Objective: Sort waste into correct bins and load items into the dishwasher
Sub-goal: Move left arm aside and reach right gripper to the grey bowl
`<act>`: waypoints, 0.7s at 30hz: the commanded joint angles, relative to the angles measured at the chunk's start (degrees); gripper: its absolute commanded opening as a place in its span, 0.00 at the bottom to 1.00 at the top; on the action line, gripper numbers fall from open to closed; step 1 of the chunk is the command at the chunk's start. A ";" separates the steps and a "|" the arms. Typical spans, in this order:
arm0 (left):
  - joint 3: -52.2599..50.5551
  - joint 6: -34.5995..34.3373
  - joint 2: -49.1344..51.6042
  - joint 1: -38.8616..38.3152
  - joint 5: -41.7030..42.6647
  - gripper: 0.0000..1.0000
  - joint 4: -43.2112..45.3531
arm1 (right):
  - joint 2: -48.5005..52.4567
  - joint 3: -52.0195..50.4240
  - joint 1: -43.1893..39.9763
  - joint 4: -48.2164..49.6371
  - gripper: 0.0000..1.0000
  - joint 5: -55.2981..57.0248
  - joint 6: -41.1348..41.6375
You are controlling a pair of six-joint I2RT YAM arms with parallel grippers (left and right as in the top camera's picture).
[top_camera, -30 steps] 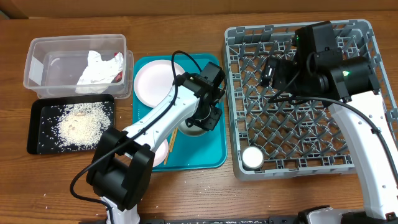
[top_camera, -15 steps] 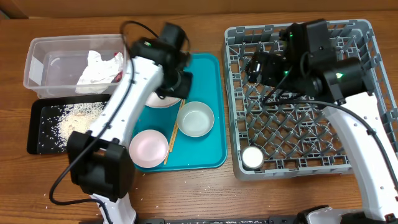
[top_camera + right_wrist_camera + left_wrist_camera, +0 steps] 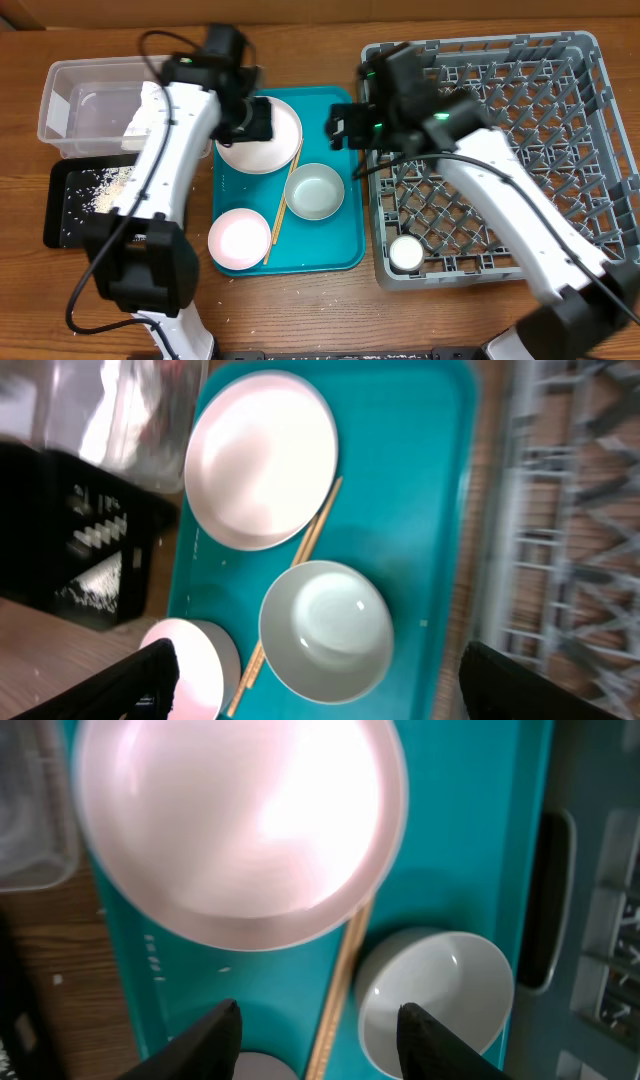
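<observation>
- The right fingers hang over the right edge of the teal tray. They are spread wide with nothing between them. In the right wrist view the bowl sits upright almost midway between the two tips, so this arm looks better placed for it.
- The left fingers are over the left part of the white plate, also parted and holding nothing. In the left wrist view the plate fills the top of the picture, ahead of the tips.
- The chopsticks lie on the tray with their long axis running from near the pink plate up to the white plate's rim. They pass just beside the bowl on its left. In the left wrist view they run up between the two tips, roughly along the way the fingers point.
- The rack stands on the table just to the right of the tray, with only a cup in its near-left corner.
- A second ago the left arm was down over the bowl, and it has since pulled back to the top-left of the tray.
- Over the same second the right arm has swung from above the rack to the tray's edge.
- The dishes appear unmoved.
</observation>
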 commanded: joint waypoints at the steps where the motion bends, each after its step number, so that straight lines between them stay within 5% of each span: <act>1: 1.11 -1.62 0.13 5.70 3.91 0.53 0.02 | 5.70 1.09 2.67 0.33 0.90 1.53 -0.59; 16: 1.11 -1.36 0.13 12.31 3.21 0.70 0.20 | 21.57 1.03 4.15 0.11 0.59 5.92 -15.26; 21: 1.11 -1.38 0.13 12.28 3.26 0.78 0.20 | 22.27 1.03 4.15 0.28 0.39 5.92 -15.26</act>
